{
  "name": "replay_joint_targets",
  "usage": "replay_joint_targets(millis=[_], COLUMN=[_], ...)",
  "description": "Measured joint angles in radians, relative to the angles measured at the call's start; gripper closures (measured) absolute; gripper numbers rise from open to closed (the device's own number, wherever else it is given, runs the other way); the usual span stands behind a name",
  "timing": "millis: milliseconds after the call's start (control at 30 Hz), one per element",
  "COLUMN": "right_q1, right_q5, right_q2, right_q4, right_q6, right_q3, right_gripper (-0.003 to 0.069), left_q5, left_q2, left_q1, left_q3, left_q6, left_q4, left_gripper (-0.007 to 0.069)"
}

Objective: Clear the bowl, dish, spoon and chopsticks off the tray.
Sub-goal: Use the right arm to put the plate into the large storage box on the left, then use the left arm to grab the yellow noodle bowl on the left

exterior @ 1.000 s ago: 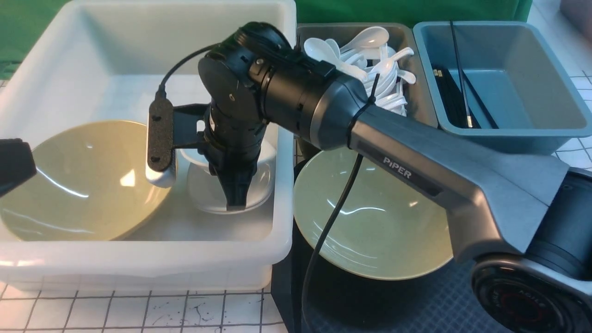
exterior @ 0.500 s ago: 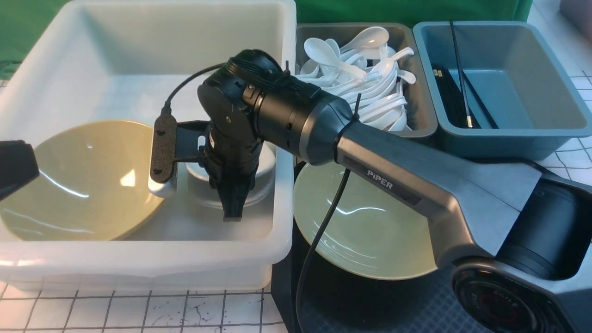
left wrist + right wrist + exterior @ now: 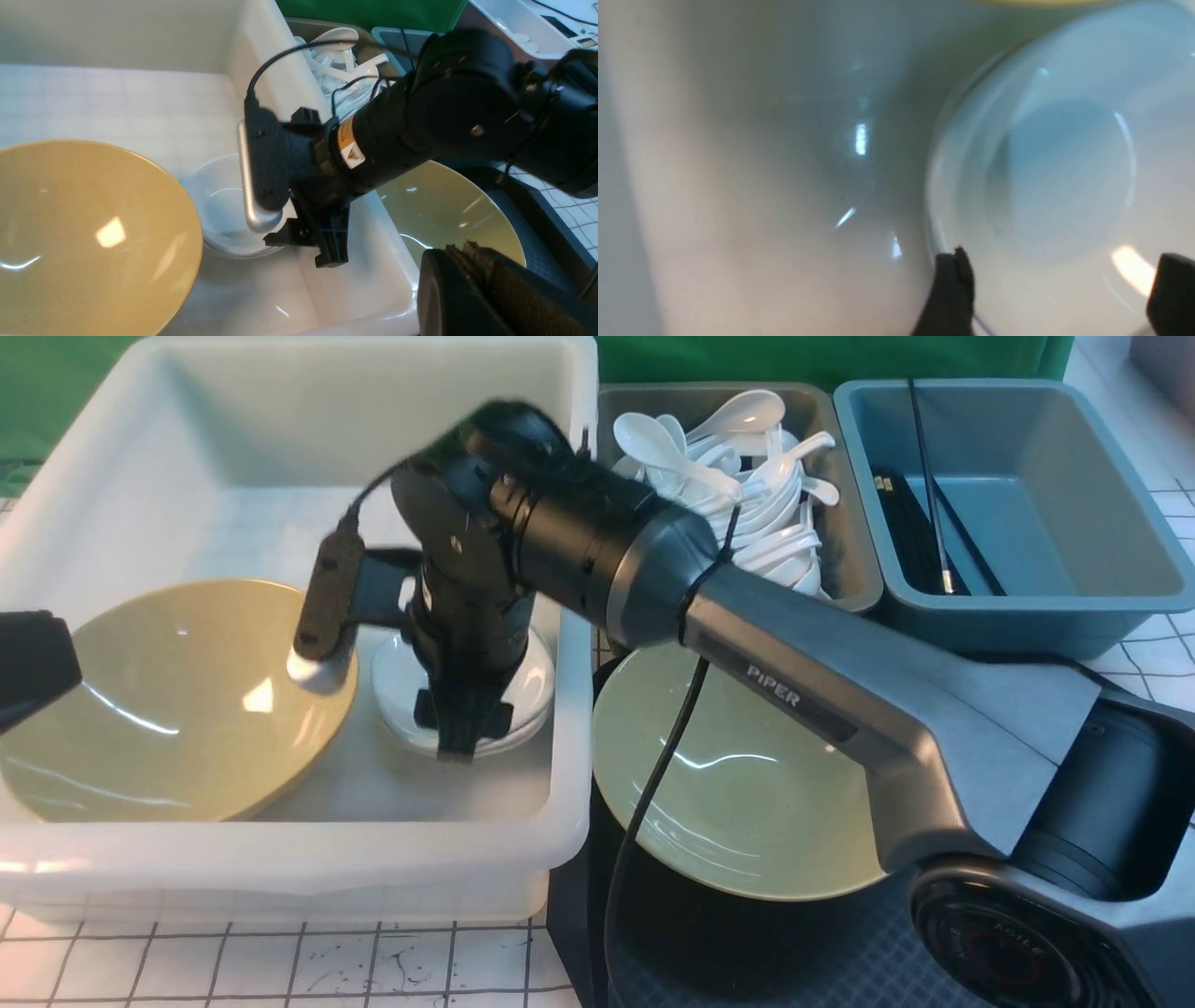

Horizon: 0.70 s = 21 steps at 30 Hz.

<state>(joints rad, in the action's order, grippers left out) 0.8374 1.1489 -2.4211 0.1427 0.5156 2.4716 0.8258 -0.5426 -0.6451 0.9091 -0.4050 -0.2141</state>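
Claw of the right arm (image 3: 462,733), jaws apart, points down over a small round glossy white dish (image 3: 534,686) lying mouth-up directly beneath; left claw (image 3: 28,665): cannot tell.

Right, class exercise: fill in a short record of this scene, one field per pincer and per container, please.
Right pincer: open, above white dish inside white tub
Left pincer: barely in view, state unclear
Also in tub: yellow bowl
Tray: green bowl on it
Grey bin: white spoons
Blue bin: black chopsticks
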Motion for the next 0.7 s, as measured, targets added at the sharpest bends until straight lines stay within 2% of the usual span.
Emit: replay_joint_targets(millis=[167,300,400,500,600,633,700], right_q1=[0.0,0.0,-0.003,-0.04,-0.068,-0.081,-0.085], right_q5=[0.021,0.021,0.021,0.022,0.022,0.022,0.022], right_q2=[0.063,0.159,0.265,0.436,0.543,0.639,0.721], right_q4=[0.0,0.003,0.047,0.076,0.085,0.091,0.092], right_q6=[-0.042,-0.122,-0.212,-0.285,-0.321,-0.34,-0.353], right_q3=[0.055,0.059,0.007,-0.174,-0.315,-0.446,-0.554], right_gripper=[0.0102,0.0144,0.0234,0.0393,0.0488,0.0561,0.0606], left_q5=[-0.029,-0.047,-0.056,-0.058,-0.059,-0.064,-0.074], left_q2=[0.0,0.0,0.0,0.0,0.0,-0.006,-0.021], left_q1=[0.0,0.0,0.0,0.0,0.0,0.0,0.0], left_q3=[0.0,0.0,0.0,0.0,0.0,0.0,0.0], left_q6=[0.0,0.0,0.003,0.026,0.047,0.065,0.096], left_q4=[0.006,0.013,0.028,0.054,0.078,0.101,0.129], left_gripper=[0.0625,0.0625,0.0625,0.0625,0.0625,0.0625,0.0625])
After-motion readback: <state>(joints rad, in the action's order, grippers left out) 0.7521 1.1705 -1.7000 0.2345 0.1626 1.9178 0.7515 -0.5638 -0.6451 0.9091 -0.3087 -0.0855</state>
